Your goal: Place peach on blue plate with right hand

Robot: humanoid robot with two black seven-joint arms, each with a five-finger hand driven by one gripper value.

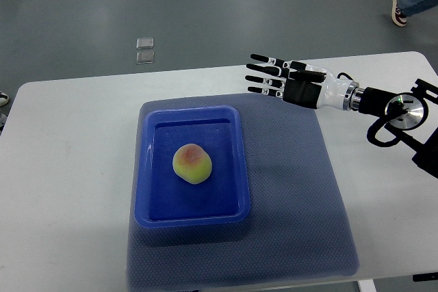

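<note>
Though peach (192,163) already lay in blue plate (233,169), right hand (287,81) hovered beyond plate's far corner, fingers (263,73) wide, empty; risked nudging plate if swung back.

One peach (192,164), one blue plate (236,169) (tray-shaped), one right hand (280,78).

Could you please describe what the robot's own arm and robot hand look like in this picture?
Only the right arm shows. Its robot hand has black, segmented fingers with small pale patches at the joints and a black palm block. Behind it sits a glossy white wrist cuff, then a silver metal ring, a dark slim forearm, a round silver joint with a green light and black cable loops.
</note>
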